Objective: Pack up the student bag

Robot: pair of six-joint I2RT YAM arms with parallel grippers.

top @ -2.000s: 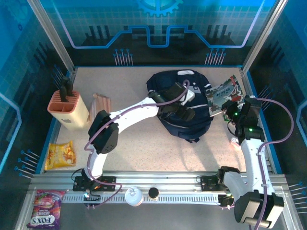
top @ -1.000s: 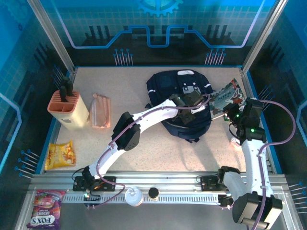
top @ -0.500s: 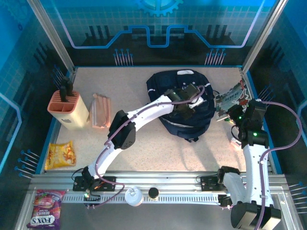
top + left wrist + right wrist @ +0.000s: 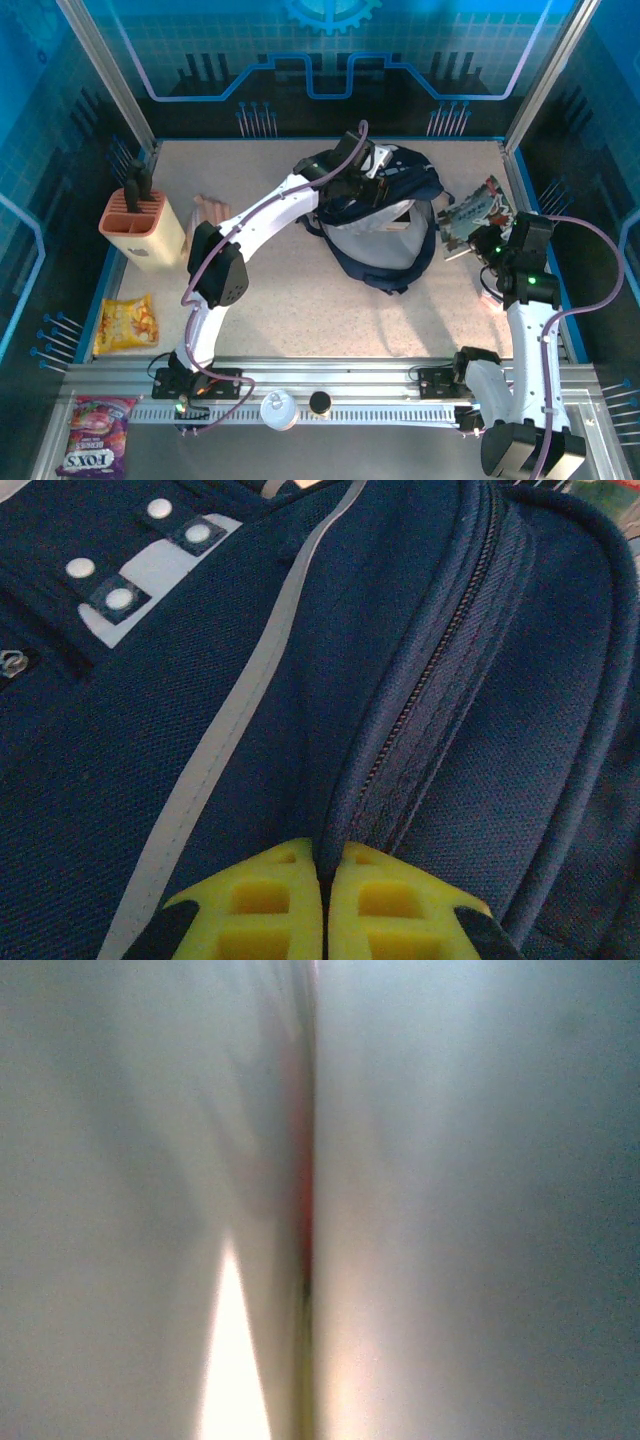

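The right gripper, clamped on a booklet, hangs just right of the bag, whose long axis runs away from the arms. Beyond, the left gripper pinches the flap beside the zip, the bag's mouth raised open.

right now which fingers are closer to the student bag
Left. The left fingers pinch the student bag beside its zipper; the right fingers sit off the bag's right side, gripping a booklet.

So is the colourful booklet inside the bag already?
No, the colourful booklet is outside the student bag, just off its right side.
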